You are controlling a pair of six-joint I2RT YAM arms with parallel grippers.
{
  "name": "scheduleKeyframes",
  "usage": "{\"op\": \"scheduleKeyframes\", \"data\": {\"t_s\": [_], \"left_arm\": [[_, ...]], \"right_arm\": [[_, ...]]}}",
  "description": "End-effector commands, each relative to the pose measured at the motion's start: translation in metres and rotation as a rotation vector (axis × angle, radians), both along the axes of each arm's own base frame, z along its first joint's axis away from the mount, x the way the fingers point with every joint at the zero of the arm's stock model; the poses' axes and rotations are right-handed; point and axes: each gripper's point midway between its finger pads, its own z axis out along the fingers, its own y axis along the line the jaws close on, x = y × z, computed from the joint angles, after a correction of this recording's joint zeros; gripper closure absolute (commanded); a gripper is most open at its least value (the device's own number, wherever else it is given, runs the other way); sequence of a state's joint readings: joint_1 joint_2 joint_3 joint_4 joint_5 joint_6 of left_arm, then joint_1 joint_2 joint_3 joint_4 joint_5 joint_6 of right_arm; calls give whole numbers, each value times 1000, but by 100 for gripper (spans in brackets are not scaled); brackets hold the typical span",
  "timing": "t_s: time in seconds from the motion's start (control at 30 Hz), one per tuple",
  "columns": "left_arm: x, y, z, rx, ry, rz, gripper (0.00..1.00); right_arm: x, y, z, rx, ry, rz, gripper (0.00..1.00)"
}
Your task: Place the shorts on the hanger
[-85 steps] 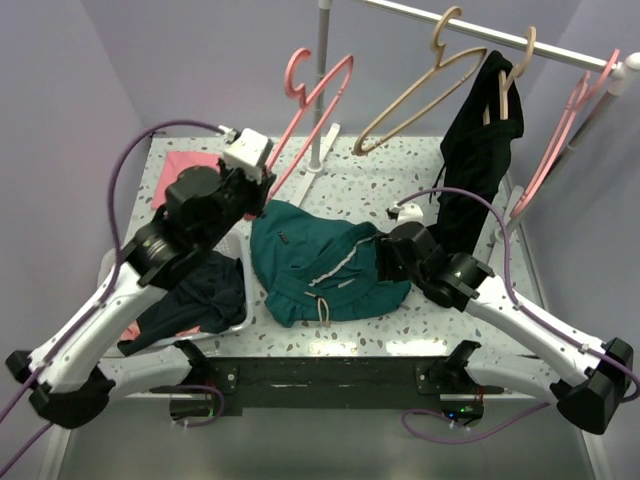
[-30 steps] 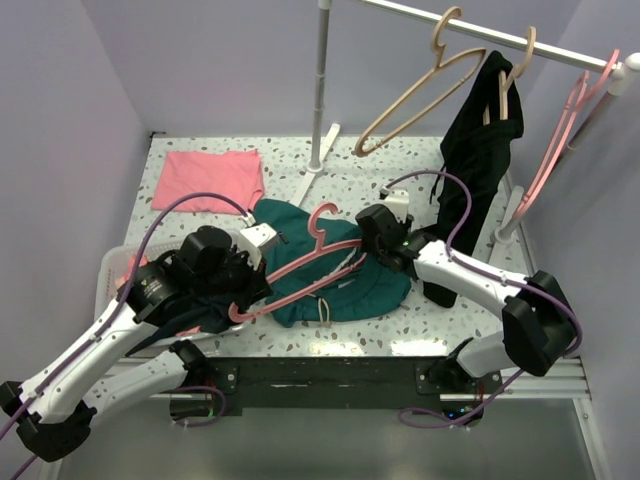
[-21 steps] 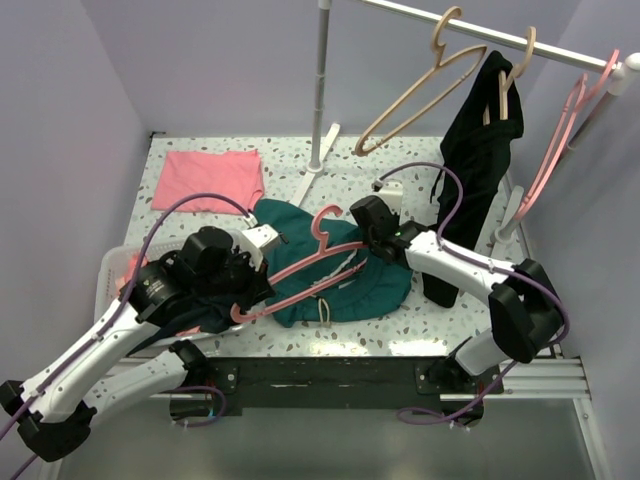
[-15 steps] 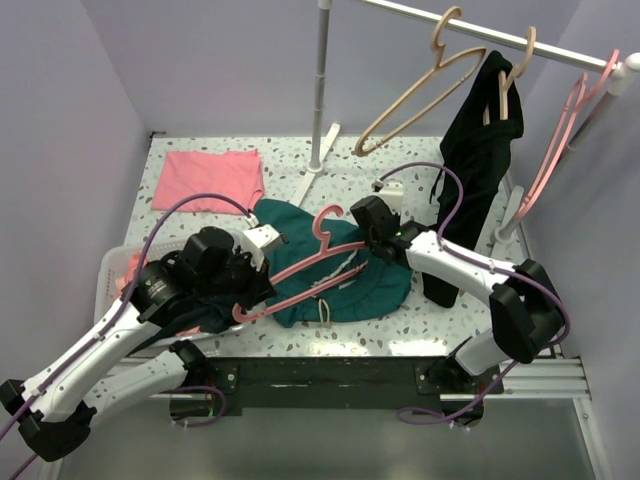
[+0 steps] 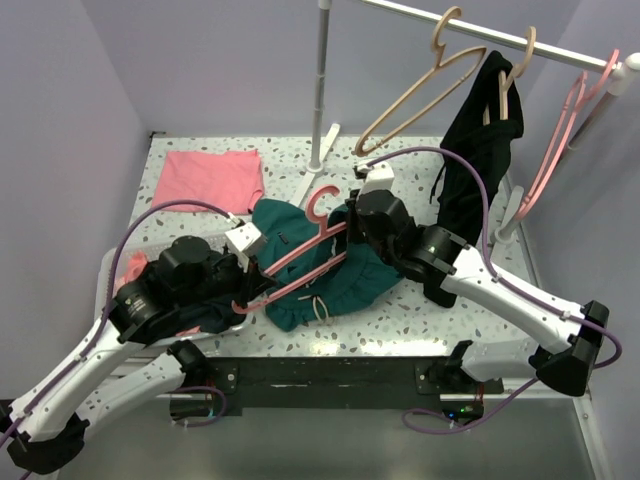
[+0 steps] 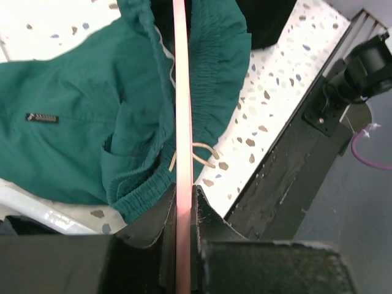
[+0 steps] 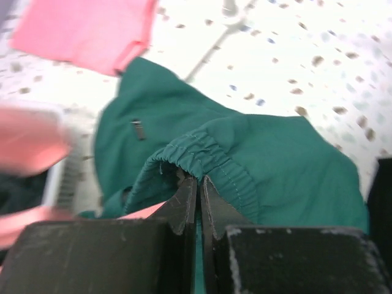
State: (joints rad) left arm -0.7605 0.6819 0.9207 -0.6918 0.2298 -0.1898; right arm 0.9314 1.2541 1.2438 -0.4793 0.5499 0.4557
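The dark teal shorts lie bunched on the table's front middle, their cream drawstring loose near the front edge. Slanting over them is the salmon-pink hanger, hook end toward the back. My left gripper is shut on the hanger's bar, which runs straight out between its jaws. My right gripper is shut on the shorts' elastic waistband, pinching it just above the jaws and holding that edge raised beside the hanger. A pink sliver of the hanger shows under the lifted fabric.
A flat pink cloth lies at the back left. A white basket with a dark garment sits by my left arm. The rail's pole stands behind; tan hangers, a black garment and a pink hanger hang above right.
My right gripper has closed on the shorts' waistband and lifted it toward the hanger. The left arm has drawn back a little, and the hanger has come down toward the front, over the shorts.
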Motion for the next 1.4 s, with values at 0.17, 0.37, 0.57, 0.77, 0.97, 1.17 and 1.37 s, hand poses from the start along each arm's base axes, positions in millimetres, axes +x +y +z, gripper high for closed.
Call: {"op": "scheduleKeyframes", "data": {"t_s": [0.17, 0.37, 0.57, 0.77, 0.97, 1.17, 1.37], "left_arm": [[27, -1, 56, -251, -234, 128, 100], [29, 9, 59, -370, -255, 218, 100], [26, 11, 51, -376, -250, 213, 100], [27, 12, 50, -376, -255, 222, 100], [28, 17, 60, -411, -284, 245, 100], [29, 16, 59, -419, -284, 248, 100], [30, 16, 57, -418, -278, 250, 100]], "right_arm": [[-27, 31, 30, 4, -15, 220, 99], [-43, 38, 17, 31, 4, 303, 82], [-46, 26, 12, 46, -20, 270, 47], [-42, 23, 10, 56, -22, 224, 37], [-54, 40, -47, 132, 75, 205, 44], [-68, 71, -91, 121, 106, 178, 47], [-85, 115, -91, 149, -13, 261, 44]]}}
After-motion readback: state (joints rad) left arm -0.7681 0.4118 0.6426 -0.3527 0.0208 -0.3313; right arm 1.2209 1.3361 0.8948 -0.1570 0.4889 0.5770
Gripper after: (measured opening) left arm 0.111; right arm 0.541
